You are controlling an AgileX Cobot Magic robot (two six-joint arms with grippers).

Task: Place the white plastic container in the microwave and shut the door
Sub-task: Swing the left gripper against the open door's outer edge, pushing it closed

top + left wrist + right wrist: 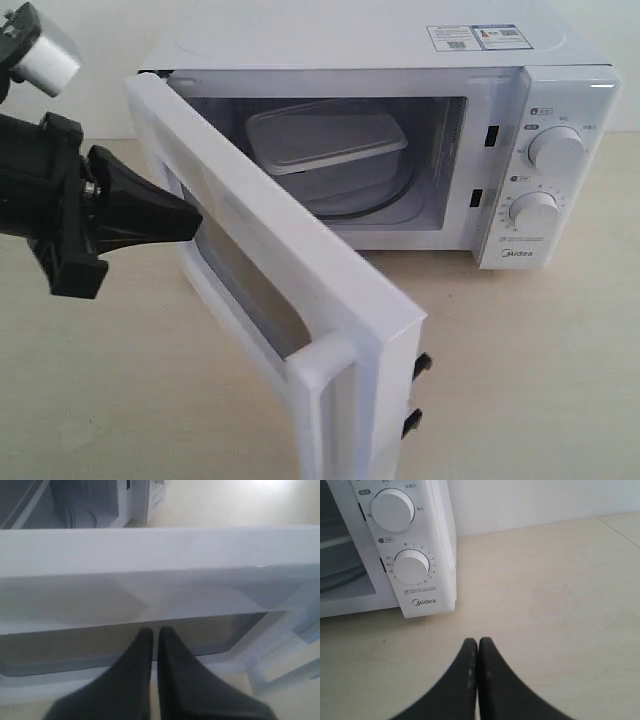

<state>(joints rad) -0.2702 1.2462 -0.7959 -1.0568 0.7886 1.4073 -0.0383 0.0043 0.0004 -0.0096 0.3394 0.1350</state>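
My left hand (192, 222), closed, touches the outer face of the door (290, 265) at left of frame, while my right hand (478, 644), closed, hovers over open desk (545, 580) beside the microwave (434, 540).

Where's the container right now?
In the exterior view the container sits inside the microwave, mid-cavity on the turntable, left of the dials and beyond the open door.
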